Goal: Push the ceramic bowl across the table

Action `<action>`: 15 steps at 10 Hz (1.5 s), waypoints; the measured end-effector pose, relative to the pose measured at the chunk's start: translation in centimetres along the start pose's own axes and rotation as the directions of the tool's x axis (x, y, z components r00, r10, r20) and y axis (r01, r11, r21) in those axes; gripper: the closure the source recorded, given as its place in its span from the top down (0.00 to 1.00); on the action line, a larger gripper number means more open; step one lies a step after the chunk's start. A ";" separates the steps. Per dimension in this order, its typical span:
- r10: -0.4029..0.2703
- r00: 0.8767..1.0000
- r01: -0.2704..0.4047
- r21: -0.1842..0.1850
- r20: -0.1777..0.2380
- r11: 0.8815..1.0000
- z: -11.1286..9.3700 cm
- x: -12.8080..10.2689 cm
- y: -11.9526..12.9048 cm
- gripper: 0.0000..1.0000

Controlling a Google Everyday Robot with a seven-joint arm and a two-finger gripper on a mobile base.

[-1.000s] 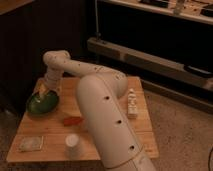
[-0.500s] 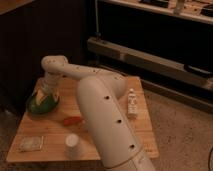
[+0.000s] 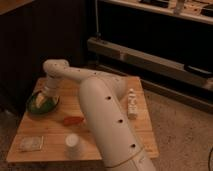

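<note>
The green ceramic bowl [image 3: 36,108] sits at the far left edge of the wooden table [image 3: 47,131]. My white arm reaches from the lower right across the table, and its wrist bends down over the bowl. The gripper [image 3: 45,98] hangs at the bowl, low over its inside, covering part of it. Whether it touches the bowl cannot be told.
A white upturned cup [image 3: 72,142] stands near the table's front edge. A small red-orange object [image 3: 72,120] lies mid-table, a flat packet [image 3: 31,144] at the front left, a white bottle [image 3: 132,104] lying at the right. Dark shelving stands behind the table.
The wrist and gripper have moved left and down, ending over the bowl. The bowl has not moved.
</note>
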 end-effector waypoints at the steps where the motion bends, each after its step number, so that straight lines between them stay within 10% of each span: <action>1: -0.005 1.000 0.005 0.010 0.009 1.000 0.3 0.0 0.0 0.65; 9: -0.194 0.980 0.195 -0.010 0.034 0.981 1.6 -1.5 -0.4 0.64; 15: -0.172 0.984 0.171 0.021 0.037 0.985 1.7 -0.2 -1.3 0.11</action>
